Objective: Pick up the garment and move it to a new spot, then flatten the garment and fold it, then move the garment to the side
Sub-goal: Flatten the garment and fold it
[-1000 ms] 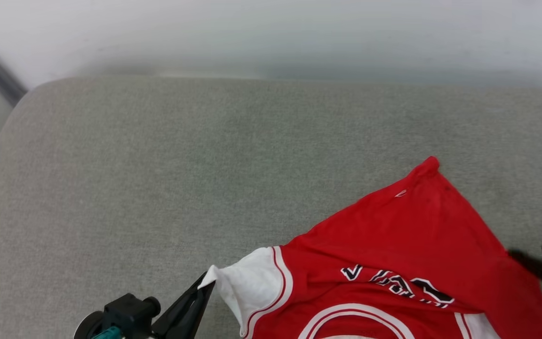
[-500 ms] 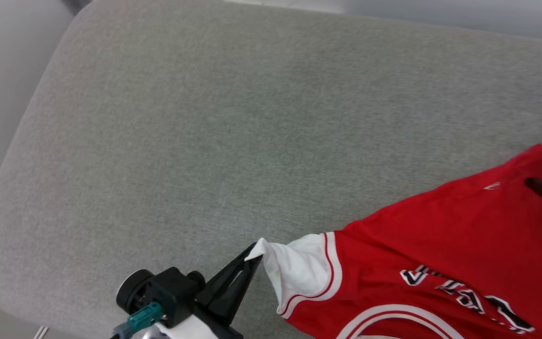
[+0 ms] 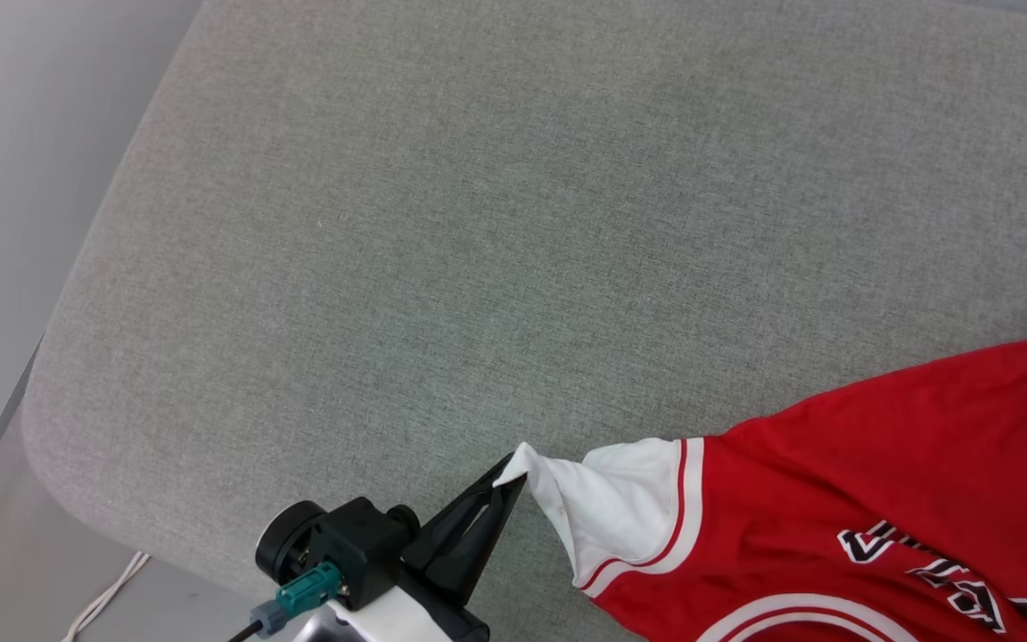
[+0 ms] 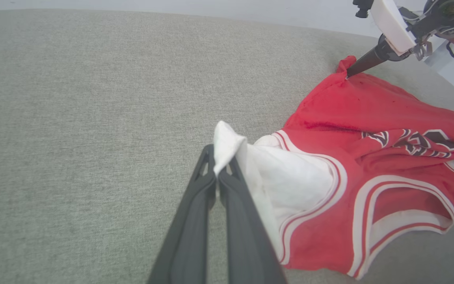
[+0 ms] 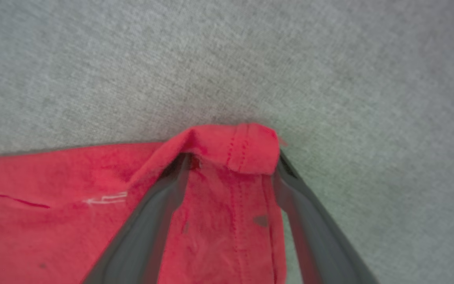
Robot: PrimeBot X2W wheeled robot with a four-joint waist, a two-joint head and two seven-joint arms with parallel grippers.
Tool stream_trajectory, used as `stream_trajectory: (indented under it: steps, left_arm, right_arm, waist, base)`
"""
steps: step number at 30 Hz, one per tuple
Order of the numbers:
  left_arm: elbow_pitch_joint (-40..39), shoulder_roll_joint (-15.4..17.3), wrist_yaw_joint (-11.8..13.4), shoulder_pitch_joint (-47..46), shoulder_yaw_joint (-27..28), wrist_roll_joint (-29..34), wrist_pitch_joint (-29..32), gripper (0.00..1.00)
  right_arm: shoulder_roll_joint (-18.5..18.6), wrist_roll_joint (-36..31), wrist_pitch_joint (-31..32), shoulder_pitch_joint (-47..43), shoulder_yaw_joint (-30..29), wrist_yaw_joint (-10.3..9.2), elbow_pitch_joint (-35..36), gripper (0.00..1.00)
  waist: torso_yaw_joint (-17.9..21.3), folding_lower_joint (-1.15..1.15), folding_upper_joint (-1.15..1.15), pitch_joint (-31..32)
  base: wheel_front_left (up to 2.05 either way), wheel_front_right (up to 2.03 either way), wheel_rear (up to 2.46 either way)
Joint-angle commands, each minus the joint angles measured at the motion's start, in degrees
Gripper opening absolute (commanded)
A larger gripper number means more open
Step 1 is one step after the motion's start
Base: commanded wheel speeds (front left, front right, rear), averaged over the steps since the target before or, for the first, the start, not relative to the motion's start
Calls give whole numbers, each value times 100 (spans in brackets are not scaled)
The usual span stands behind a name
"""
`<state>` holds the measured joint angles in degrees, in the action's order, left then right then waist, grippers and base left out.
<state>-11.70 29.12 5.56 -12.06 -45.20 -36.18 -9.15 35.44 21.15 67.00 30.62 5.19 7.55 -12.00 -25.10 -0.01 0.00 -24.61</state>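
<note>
Grey woven cushion (image 3: 442, 223) fills the scene, with pale floor at its left edge. The left arm reaches in low from the near side. The left tool (image 3: 513, 477) is pinched tight on the tip of the white sleeve (image 3: 620, 508) of the garment (image 3: 834, 481), which lies rumpled on the cushion's near right part. In the left wrist view the right tool (image 4: 349, 73) slants down onto the garment's far red corner. Its fingers (image 5: 148, 221) stand wide apart, the hemmed corner slack over them, not gripped. Since a second ago the head camera has swung. The left pinch is unchanged, while the right tool was then at the shirt's side edge.
</note>
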Motion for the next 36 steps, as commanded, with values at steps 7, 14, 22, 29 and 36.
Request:
stream_trajectory:
  steps: [7, 14, 22, 29, 36]
  left_arm:
    - [62, -19, -38, -136, 8, 3, -70, 0]
    - [31, 206, 66, -71, 162, -17, -61, 0]
    - [-282, 775, 289, -78, 535, -5, 137, 0]
    - [-803, 1335, 522, -287, 1136, -153, 313, 0]
    - [-1204, 1718, 598, -709, 1757, -373, 471, 0]
  right_arm:
    - [-88, 0, -133, -452, 264, -10, -602, 0]
    - [-159, 117, -881, 190, 329, -9, -604, 0]
    - [-179, 528, -1792, 729, 638, -9, -708, 0]
    - [-97, 928, -2259, 1148, 937, -9, -317, 0]
    - [-125, 1283, -2516, 1323, 919, -9, 254, 0]
  waist:
    - [64, 1, 0, 59]
    - [386, 1, 0, 518]
    - [959, 1, 0, 1385]
    - [1458, 1, 0, 1935]
    - [1834, 1, 0, 2218]
  base:
    - [0, 0, 0]
    - [0, 0, 0]
    - [0, 0, 0]
    - [0, 0, 0]
    - [0, 0, 0]
